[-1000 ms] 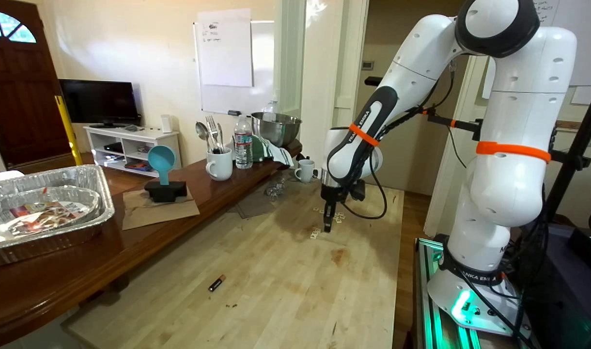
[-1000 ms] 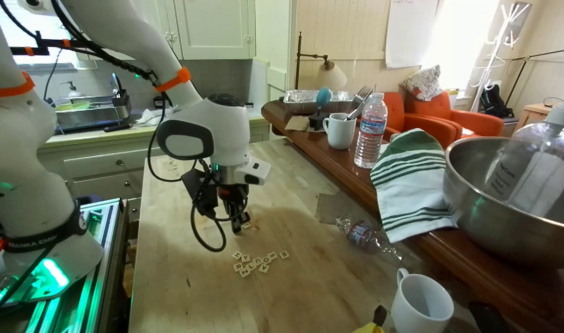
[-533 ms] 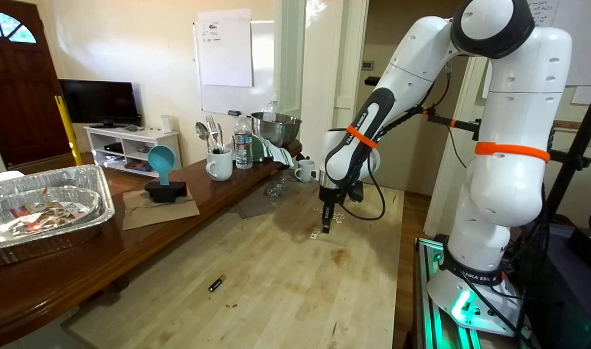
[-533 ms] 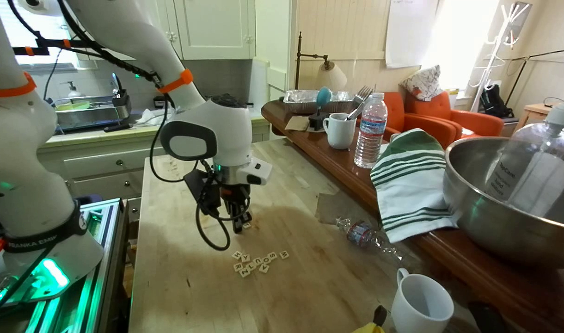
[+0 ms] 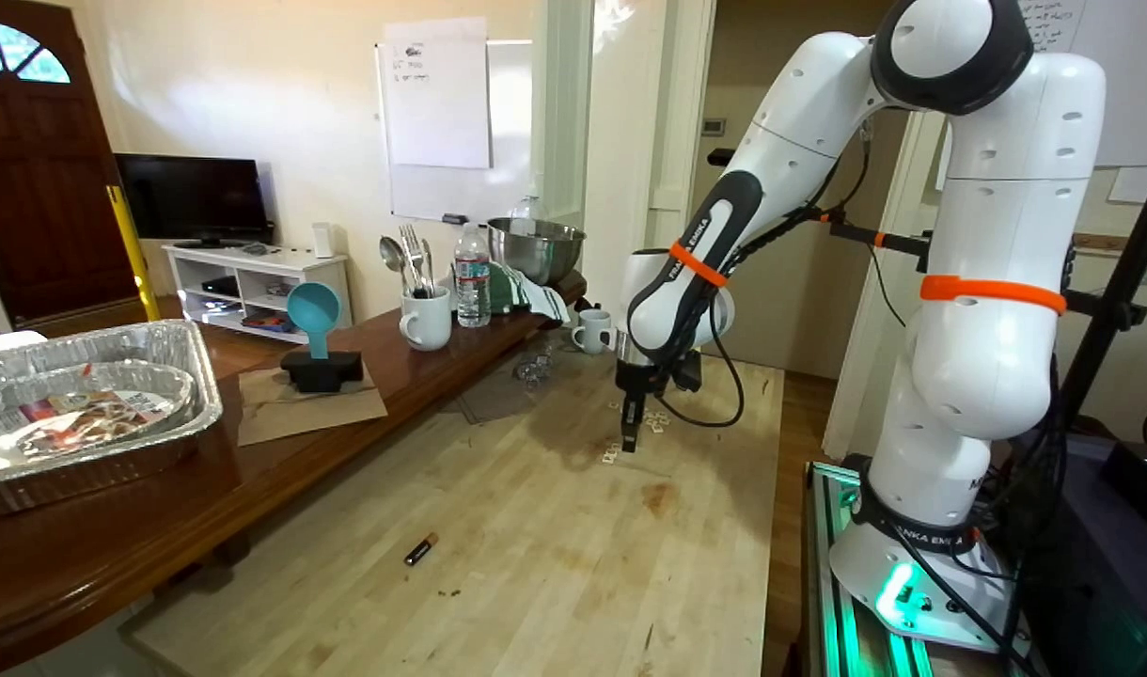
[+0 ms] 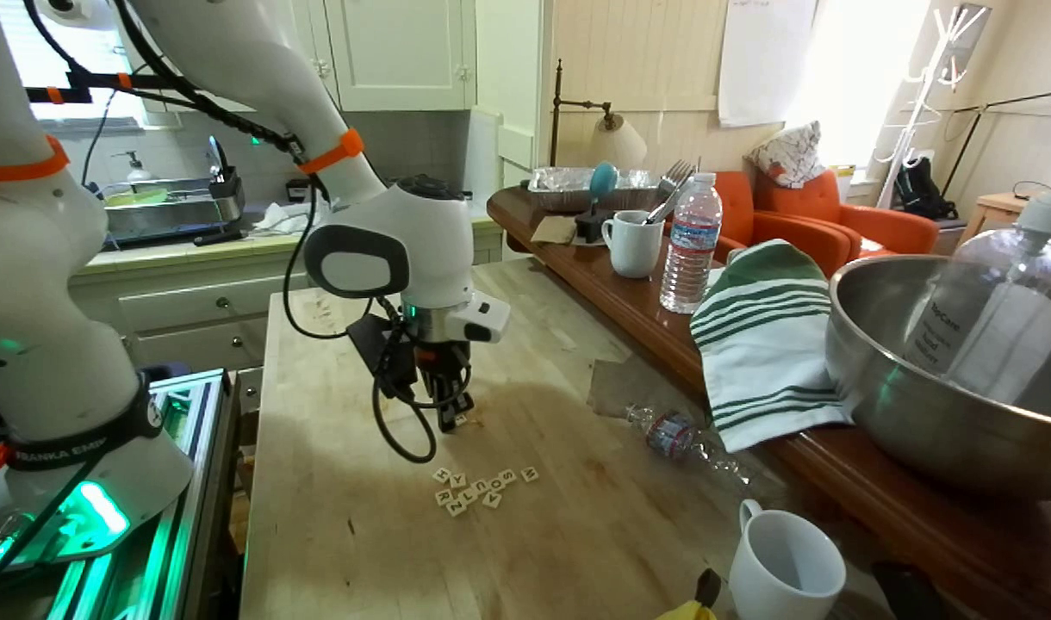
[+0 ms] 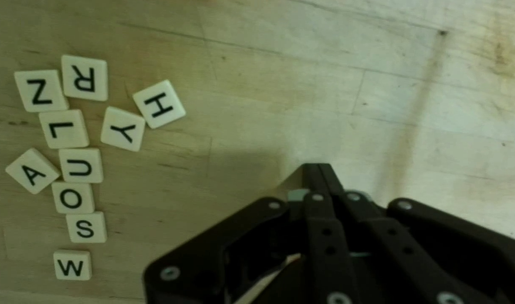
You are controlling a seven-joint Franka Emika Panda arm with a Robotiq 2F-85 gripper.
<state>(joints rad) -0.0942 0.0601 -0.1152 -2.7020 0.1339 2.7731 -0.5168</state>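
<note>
My gripper (image 7: pixel 318 166) is shut with its fingertips together and nothing visible between them. In both exterior views the gripper (image 5: pixel 629 446) (image 6: pixel 447 424) points down, low over the light wooden table (image 5: pixel 536 564). In the wrist view several cream letter tiles lie loose to its left; the nearest are the H tile (image 7: pixel 159 104) and the Y tile (image 7: pixel 123 129). The R tile (image 7: pixel 85 78), U tile (image 7: pixel 81 165) and W-like tile (image 7: pixel 72 265) lie further left. A small separate group of tiles (image 5: pixel 610 456) lies right beside the fingertips, partly hidden in an exterior view (image 6: pixel 461 419).
A battery (image 5: pixel 421 549) lies on the table. A crumpled plastic bottle (image 6: pixel 670 435) and a white mug (image 6: pixel 788 560) stand or lie along the raised dark wooden ledge (image 6: pixel 612 301). The ledge holds a striped towel (image 6: pixel 767 344), a steel bowl (image 6: pixel 861 344) and an upright bottle (image 6: pixel 692 245).
The arm and shut gripper have drifted slightly, leftward in an exterior view and rightward in an exterior view, staying low beside the small tile group. The tiles have not visibly moved.
</note>
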